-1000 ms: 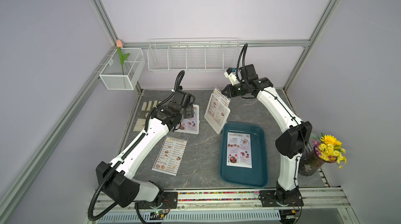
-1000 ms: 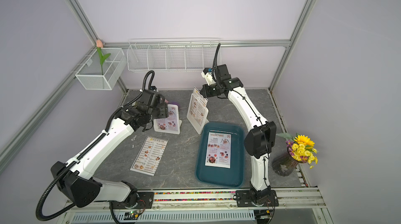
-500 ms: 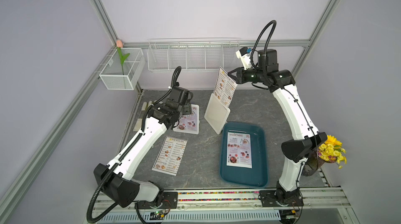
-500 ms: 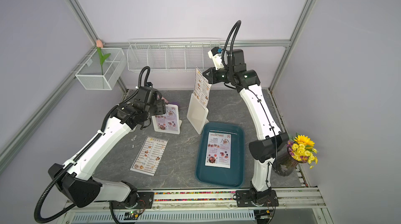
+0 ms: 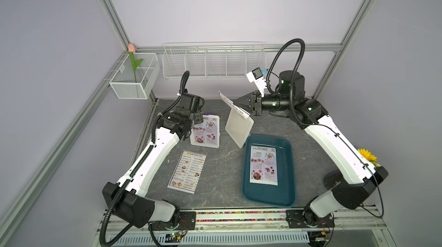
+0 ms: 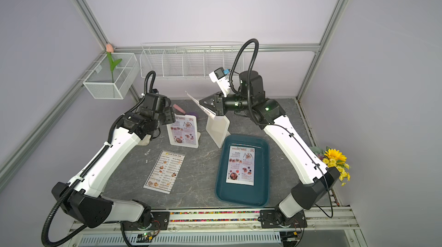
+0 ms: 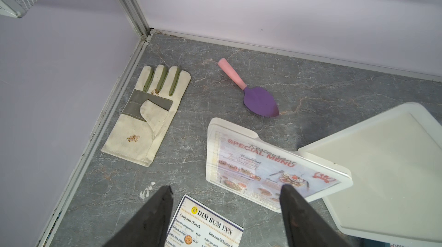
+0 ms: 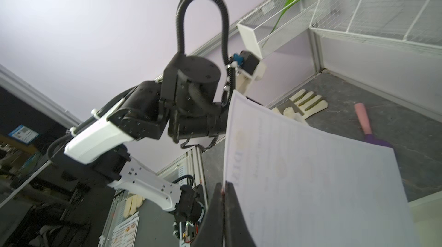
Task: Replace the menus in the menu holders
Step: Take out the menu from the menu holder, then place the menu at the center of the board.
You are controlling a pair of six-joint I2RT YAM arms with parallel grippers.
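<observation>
Apparently the second swap is being worked on: a DIM SUM INN sheet [image 8: 311,174] is being pinched at one edge by the right tool [image 8: 224,187], its jaws closed on the paper. The sheet is being held tilted in the air just above the empty menu holder [image 5: 239,128], seemingly clear of its slot. The left tool [image 7: 226,187] is being held wide with nothing between its jaws, just beside the other menu holder [image 5: 205,146], where a SPECIAL MENU sheet [image 5: 205,131] is being displayed. A second DIM SUM INN sheet [image 5: 187,171] is lying flat on the tabletop [image 5: 222,166], and a second SPECIAL MENU sheet [image 5: 264,164] is lying in the teal tray [image 5: 287,174]. By this layout, one holder is judged done and the old menu is being removed from the other. Next, the held sheet is probably being called to be laid down. The tray's sheet then needs to be picked up by a thin edge and slid squarely into the empty holder, which may need steadying.
</observation>
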